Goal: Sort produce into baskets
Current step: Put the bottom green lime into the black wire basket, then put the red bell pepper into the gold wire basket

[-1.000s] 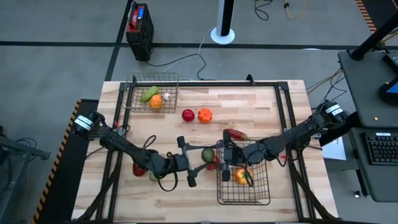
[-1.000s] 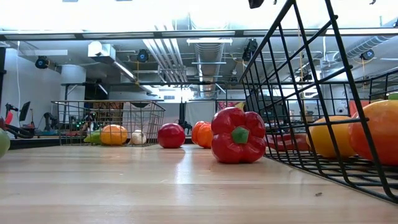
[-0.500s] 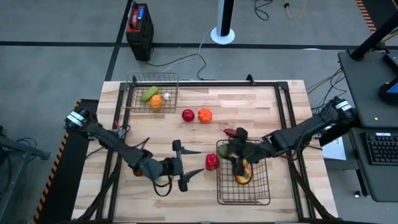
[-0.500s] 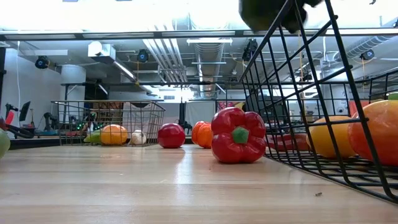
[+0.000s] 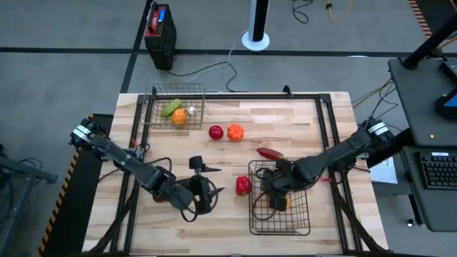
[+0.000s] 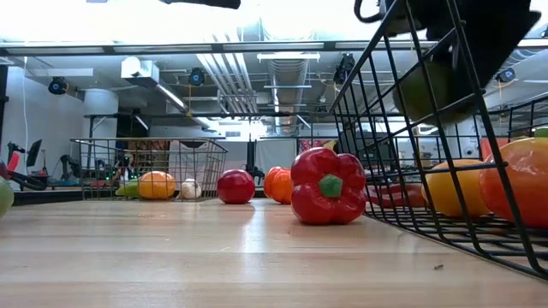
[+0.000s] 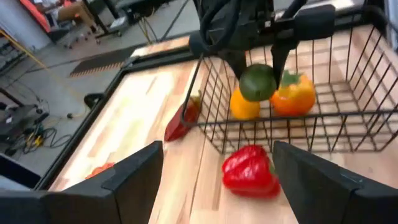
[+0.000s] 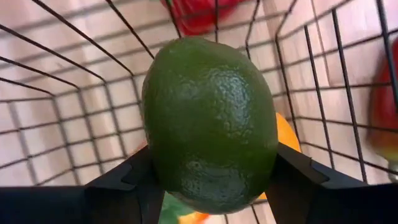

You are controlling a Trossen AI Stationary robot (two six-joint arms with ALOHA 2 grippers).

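Landmark = large basket point(image 5: 280, 227), black wire mesh, at the table's point(image 5: 300, 121) front edge, right of centre. R gripper point(image 5: 275, 187) is inside/over the basket's rear half, fingers clamped on a green avocado-like fruit point(image 8: 210, 121); wrist view shows the fruit pinched between both dark fingers point(image 8: 124, 183), hanging above the mesh floor, not touching it. L wrist view confirms: same green fruit point(image 7: 257, 82) held in the basket, just above a yellow piece point(image 7: 244, 104) and an orange pepper-like piece point(image 7: 292, 94) that lie on the basket floor. Low view: green fruit point(image 6: 435, 85) seen through the mesh, off the floor, w/ yellow and orange pieces below and beside it. Red bell pepper point(image 5: 243, 185) stands on the table just outside the basket's left wall, apart from it. Red chili point(image 5: 270, 153) lies just behind the basket's rear edge. Red tomato-like piece point(image 5: 216, 132) and orange one point(image 5: 235, 132) sit side by side, further back and left of the basket. L gripper point(image 5: 202, 187) is well left of the basket, beyond the red pepper, fingers spread apart, nothing between them. Small basket point(image 5: 175, 107) is far back-left of the large one, near the table's rear left corner; holds a green piece point(image 5: 171, 108), an orange piece point(image 5: 178, 118) and the white garlic point(image 5: 191, 111).
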